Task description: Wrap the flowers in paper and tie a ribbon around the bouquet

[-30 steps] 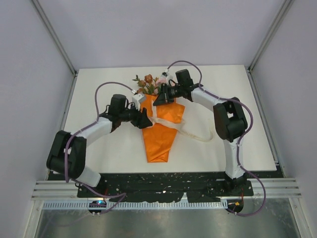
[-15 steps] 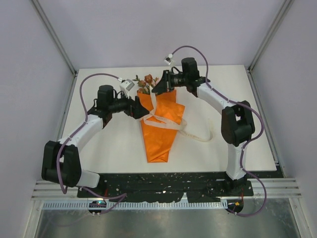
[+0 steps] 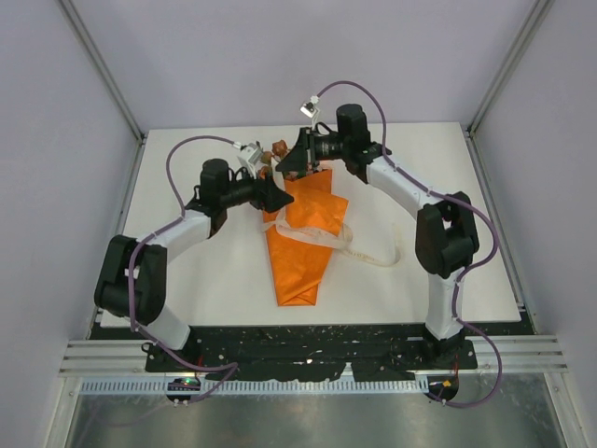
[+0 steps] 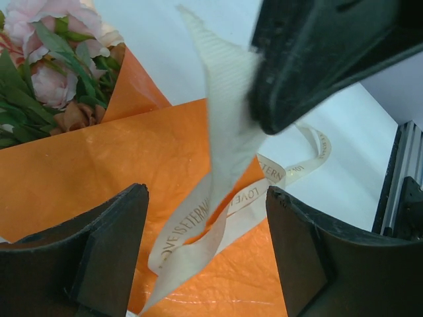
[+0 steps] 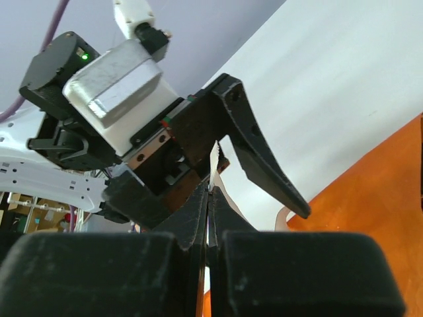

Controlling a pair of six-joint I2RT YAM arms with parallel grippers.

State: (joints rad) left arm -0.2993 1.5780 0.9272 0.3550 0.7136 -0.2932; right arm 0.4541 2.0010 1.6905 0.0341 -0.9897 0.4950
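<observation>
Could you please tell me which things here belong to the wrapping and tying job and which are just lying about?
Job:
- paper, wrapped as a cone
- flowers
- ribbon
- right fingers, shut on the ribbon
- left fingers, open either side of the ribbon

Not of the job:
- table
- rail

**White arms, black joints**

The left arm (image 3: 182,233) and right arm (image 3: 396,187) share white links and bulky black joints — purple cables (image 3: 173,159) loop over both. The fingers (image 4: 106,251) are black wedges; a silver box (image 5: 112,92) sits behind one pair.
</observation>
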